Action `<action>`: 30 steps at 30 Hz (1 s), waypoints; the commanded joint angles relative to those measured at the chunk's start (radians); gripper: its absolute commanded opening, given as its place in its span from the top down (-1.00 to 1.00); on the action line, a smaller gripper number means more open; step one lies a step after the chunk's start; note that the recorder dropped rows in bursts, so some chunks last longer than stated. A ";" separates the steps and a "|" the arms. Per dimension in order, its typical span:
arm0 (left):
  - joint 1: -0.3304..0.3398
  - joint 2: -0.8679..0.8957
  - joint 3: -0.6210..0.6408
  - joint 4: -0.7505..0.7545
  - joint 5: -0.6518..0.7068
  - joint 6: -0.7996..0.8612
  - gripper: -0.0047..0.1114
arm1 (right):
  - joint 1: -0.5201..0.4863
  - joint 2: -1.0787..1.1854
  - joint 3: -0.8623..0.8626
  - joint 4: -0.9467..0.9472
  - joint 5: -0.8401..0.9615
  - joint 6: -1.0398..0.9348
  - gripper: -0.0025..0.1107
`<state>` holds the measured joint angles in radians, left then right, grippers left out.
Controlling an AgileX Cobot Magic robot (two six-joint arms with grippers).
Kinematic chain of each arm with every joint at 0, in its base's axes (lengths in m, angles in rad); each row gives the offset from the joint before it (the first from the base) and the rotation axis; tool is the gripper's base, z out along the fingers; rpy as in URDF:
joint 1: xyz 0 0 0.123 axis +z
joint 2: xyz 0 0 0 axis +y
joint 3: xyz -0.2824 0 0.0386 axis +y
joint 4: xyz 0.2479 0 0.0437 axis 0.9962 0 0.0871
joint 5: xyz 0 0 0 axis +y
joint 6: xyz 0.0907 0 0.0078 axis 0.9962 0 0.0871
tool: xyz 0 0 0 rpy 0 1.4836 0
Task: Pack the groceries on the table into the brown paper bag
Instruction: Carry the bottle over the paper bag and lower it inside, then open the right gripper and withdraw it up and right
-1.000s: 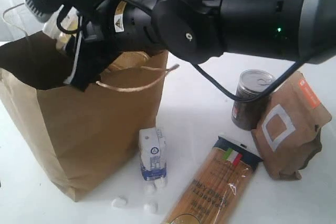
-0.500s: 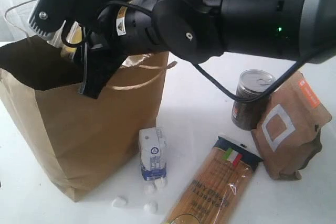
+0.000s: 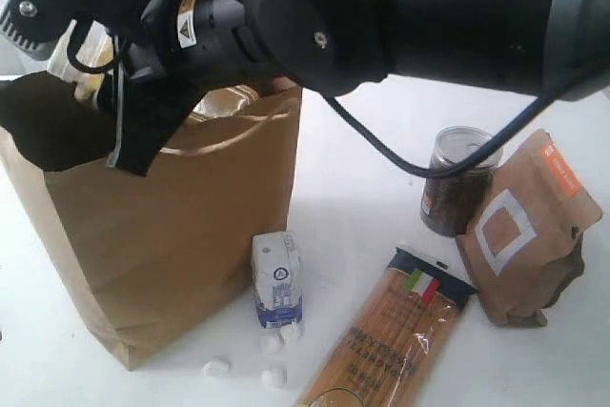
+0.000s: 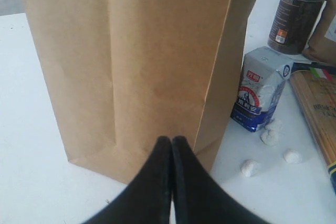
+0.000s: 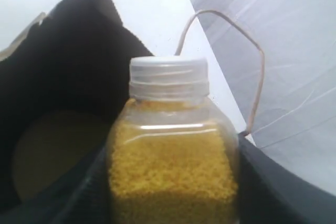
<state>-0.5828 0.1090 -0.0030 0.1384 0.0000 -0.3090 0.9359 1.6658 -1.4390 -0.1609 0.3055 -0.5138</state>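
Observation:
My right gripper is shut on the yellow-orange bottle, holding it over the dark open mouth of the brown paper bag. A round tan lid shows deep inside the bag. On the table beside the bag stand the white-blue carton and the dark silver-lidded can. The brown pouch and the spaghetti packet lie to the right. Small white lumps lie at the carton's foot. My left gripper is shut and empty, low before the bag's side.
The bulky black right arm spans the top of the exterior view above the groceries. A twisted paper handle arches beside the bottle. The left wrist view also shows the carton, can and lumps.
The right gripper has carried the bottle further left above the bag's mouth, and the bag's near handle has sagged against its rim. The groceries on the table have not moved.

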 commanded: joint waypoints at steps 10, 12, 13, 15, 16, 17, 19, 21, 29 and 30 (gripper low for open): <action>0.002 -0.005 0.003 0.004 -0.006 -0.005 0.91 | -0.001 -0.032 -0.030 -0.007 0.027 0.024 -0.16; 0.002 -0.005 0.003 0.004 -0.006 -0.005 0.91 | -0.001 -0.036 -0.030 -0.007 0.029 0.024 -0.19; 0.002 -0.005 0.003 0.004 -0.006 -0.005 0.91 | -0.001 -0.037 -0.032 -0.005 0.029 0.030 -0.21; 0.002 -0.005 0.003 0.004 -0.006 -0.005 0.91 | -0.001 -0.040 -0.032 -0.005 0.029 0.032 -0.24; 0.002 -0.005 0.003 0.004 -0.006 -0.005 0.91 | -0.001 -0.040 -0.032 -0.005 0.029 0.032 -0.25; 0.002 -0.005 0.003 0.004 -0.006 -0.005 0.91 | -0.001 -0.040 -0.032 -0.005 0.031 0.032 -0.25; 0.002 -0.005 0.003 0.004 -0.006 -0.005 0.91 | -0.001 -0.040 -0.032 -0.008 0.031 0.032 -0.25; 0.002 -0.005 0.003 0.004 -0.006 -0.005 0.91 | -0.001 -0.040 -0.032 -0.008 0.031 0.032 -0.25; 0.002 -0.005 0.003 0.004 -0.006 -0.005 0.91 | -0.001 -0.045 -0.040 -0.008 0.031 0.035 -0.25; 0.002 -0.005 0.003 0.004 -0.006 -0.005 0.91 | -0.001 -0.050 -0.045 -0.008 0.031 0.054 -0.25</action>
<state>-0.5828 0.1090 -0.0030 0.1384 0.0000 -0.3090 0.9359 1.6339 -1.4684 -0.1626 0.3423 -0.4851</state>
